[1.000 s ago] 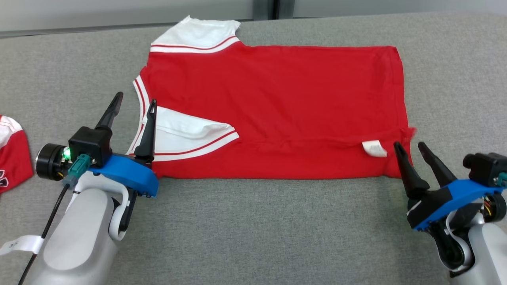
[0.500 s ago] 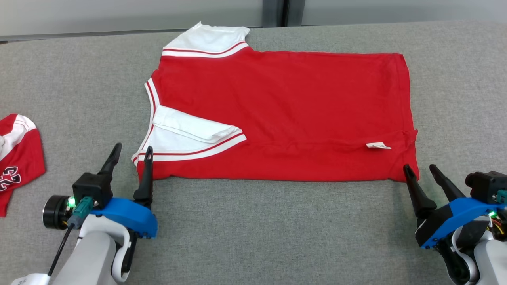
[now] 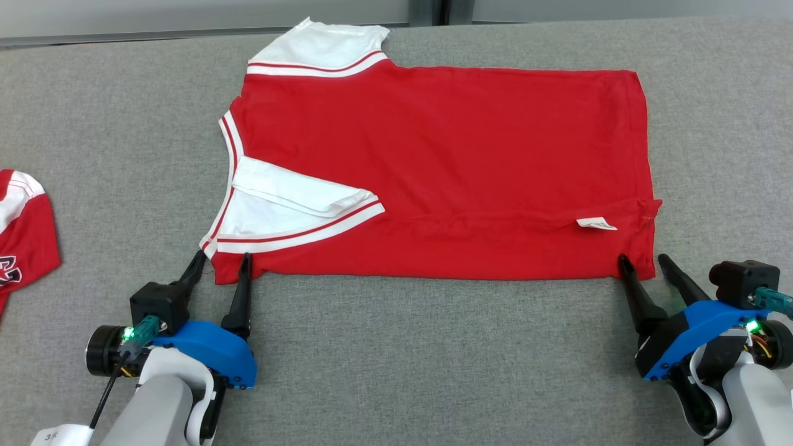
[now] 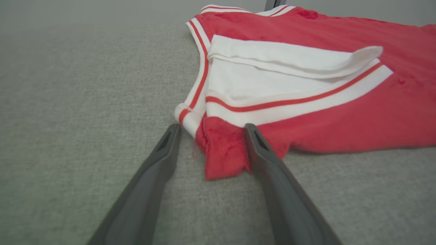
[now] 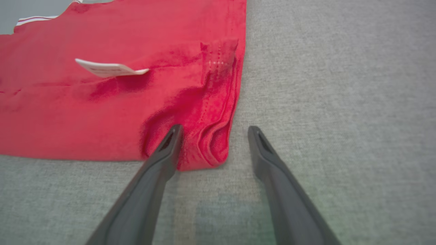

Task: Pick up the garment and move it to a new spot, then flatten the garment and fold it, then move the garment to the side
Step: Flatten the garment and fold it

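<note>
Red knit garment w/ white sleeves lies spread flat, w/ its two near corners at the grippers. L gripper, two long dark fingers on a blue mount, has its fingers apart and clamps nothing. The near-left corner of the cloth sits between the tips, and one finger touches the red edge. R gripper is the same kind, also w/ fingers apart and nothing clamped. One finger is over the red cloth at the near-right corner. The other is over bare surface just beside the hem, so the bunched corner lies between them.

Further out on the garment, the near white sleeve w/ red stripe is folded in on top of the red body. The far white sleeve sticks out at the far-left corner. A small white label lies on the red cloth near the R side. All rests on a grey fabric-covered table. Well apart, at the L edge of the head view, lies a second red-and-white garment, partly cut off.
</note>
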You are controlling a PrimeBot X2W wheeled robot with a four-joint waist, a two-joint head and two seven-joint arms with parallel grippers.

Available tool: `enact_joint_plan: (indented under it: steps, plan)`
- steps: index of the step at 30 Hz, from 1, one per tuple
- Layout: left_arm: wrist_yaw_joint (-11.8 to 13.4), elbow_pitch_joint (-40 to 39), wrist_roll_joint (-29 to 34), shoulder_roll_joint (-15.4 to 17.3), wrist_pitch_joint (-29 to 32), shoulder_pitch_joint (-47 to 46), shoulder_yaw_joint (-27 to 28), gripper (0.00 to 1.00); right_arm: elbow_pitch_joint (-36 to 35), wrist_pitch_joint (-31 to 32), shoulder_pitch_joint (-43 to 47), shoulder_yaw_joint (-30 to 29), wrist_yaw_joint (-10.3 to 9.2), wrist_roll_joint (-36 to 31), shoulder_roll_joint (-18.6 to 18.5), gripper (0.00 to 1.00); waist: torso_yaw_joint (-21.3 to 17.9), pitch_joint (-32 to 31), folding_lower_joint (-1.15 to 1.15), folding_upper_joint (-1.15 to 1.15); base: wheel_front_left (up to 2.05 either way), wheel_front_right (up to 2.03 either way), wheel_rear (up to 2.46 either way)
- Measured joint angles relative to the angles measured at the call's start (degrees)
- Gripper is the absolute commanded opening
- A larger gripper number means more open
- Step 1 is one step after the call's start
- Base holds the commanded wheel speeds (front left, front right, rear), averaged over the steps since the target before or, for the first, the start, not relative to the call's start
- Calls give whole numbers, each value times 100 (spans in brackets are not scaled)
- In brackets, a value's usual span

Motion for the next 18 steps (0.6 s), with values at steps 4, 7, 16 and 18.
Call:
enact_joint_plan:
  steps: [4, 7, 16, 18]
  plan:
    - [-88, 172, -36, -25, 55, -130, -60, 0, 120, -64, -81, 107, -1, 31, 9, 10, 14, 17, 0, 0, 0, 0, 0]
    - [-127, 263, -56, -76, 44, -221, -82, 0, 163, -148, -126, 187, -1, 94, 7, 0, 20, 3, 0, 0, 0, 0, 0]
    - [-92, 318, -109, -125, -130, -75, -60, 0, 227, -433, 73, 298, 0, 324, -14, 0, 66, -396, 0, 0, 0, 0, 0]
    - [-53, 225, -122, -160, -162, 70, -51, 0, 211, -453, 205, 294, 0, 412, -34, 0, 91, -524, 0, 0, 0, 0, 0]
